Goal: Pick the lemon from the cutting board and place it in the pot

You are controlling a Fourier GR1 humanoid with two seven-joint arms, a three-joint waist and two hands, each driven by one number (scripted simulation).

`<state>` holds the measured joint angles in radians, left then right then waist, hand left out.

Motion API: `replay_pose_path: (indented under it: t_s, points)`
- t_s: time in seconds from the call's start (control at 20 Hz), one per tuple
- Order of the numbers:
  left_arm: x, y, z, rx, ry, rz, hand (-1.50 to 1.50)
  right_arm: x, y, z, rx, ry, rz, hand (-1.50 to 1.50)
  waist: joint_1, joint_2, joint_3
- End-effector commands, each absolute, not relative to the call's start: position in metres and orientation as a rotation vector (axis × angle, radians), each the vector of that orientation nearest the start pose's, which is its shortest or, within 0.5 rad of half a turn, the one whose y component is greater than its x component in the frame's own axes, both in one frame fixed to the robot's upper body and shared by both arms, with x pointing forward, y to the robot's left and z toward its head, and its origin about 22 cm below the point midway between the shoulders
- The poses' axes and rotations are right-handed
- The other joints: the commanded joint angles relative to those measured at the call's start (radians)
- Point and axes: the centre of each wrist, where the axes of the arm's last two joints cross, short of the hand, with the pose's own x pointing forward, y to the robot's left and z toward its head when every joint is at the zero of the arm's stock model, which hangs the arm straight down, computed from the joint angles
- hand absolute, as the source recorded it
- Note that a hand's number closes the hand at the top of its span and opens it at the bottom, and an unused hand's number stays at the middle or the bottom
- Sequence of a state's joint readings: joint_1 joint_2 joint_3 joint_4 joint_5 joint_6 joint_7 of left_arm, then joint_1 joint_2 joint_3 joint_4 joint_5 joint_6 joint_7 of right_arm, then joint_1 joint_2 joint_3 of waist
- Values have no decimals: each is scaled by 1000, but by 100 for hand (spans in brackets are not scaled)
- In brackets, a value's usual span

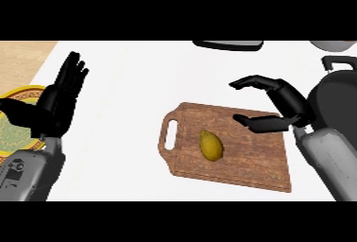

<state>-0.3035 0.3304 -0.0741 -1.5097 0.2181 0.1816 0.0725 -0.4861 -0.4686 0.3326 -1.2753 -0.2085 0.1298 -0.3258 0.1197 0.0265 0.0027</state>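
None of the task is done yet, as far as the head view shows. The small yellow oval lemon (211,145) lies untouched on the brown wooden cutting board (247,165), a little left of the board's middle and not far from the handle slot cut in its left end. The board rests on the white counter (132,75).

The right hand (279,106) hangs over the board's far right corner, to the right of the lemon and apart from it. Its fingers (254,82) are curved and spread away from the thumb, held apart with nothing between them. The left hand (59,101) stands at the left of the view with its fingers straight and pointing up, at rest, above a round plate with a yellow patterned rim (21,92) that peeks out at the left edge.

The dark round pot (333,101) sits at the right edge of the view, partly cut off by it and only its near part behind the right forearm, with a dark handle showing at its far side; whether anything is inside cannot be told.

What is left, I judge, is everything: bring the right hand down and to the left over the lemon, close round it, lift it, carry it right to the pot and release it there.
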Motion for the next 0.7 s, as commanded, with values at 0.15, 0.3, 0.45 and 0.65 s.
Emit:
replay_pose_path:
  t_s: [0.15,0.3,0.45,0.65]
  points:
    - [302,271,75,135,-1645,9,0,380,-239,68,455,-2096,810,-150,-45,-8,0]
    - [293,263,77,134,-1624,25,0,405,-225,82,461,-2074,931,-150,-53,-14,-1]
    - [292,281,86,183,-1613,40,0,407,-226,98,460,-1940,1158,-150,-84,-23,-2]
    - [289,277,77,183,-1612,51,0,410,-199,114,401,-1745,1509,-150,-84,-24,-4]
